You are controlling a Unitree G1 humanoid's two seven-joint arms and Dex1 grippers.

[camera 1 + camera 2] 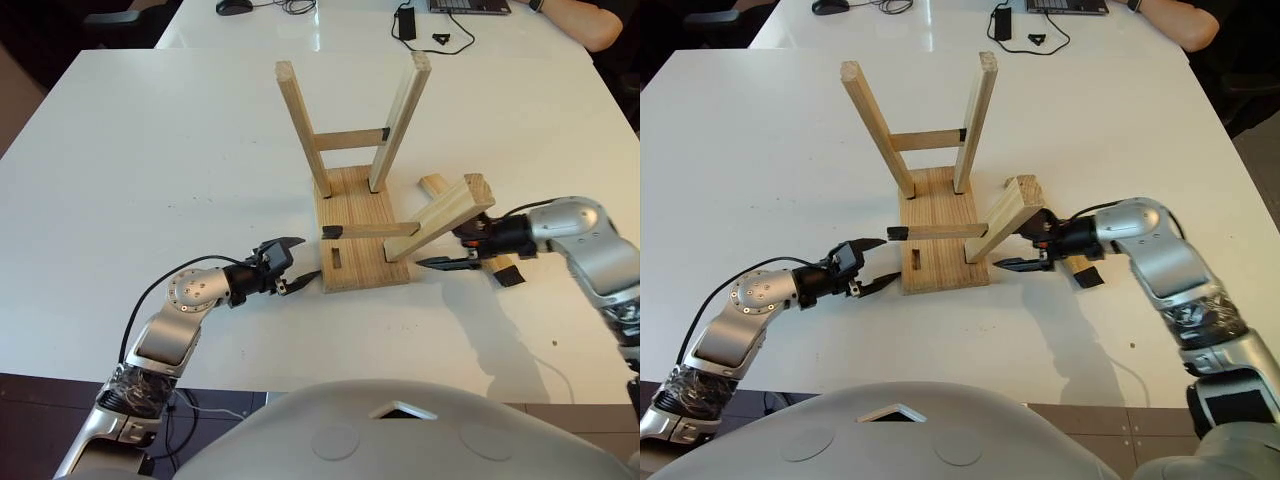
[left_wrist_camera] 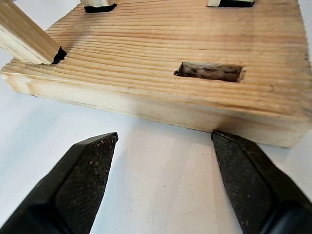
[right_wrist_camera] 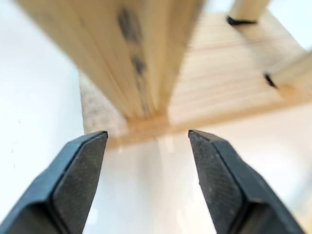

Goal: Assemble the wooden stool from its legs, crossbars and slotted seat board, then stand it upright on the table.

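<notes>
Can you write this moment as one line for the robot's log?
seat board flat on table | two legs upright, crossbar between | third leg tilted | one slot empty | left gripper open | right gripper open

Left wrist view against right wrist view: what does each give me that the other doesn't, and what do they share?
Left wrist view, not the right: the left tool, open, at the near edge of the seat board, and an empty slot in that board. Right wrist view, not the left: the right tool, open, beside the lower end of the tilted leg. Both: the seat board lying flat on the white table, with leg ends set in its slots.
</notes>
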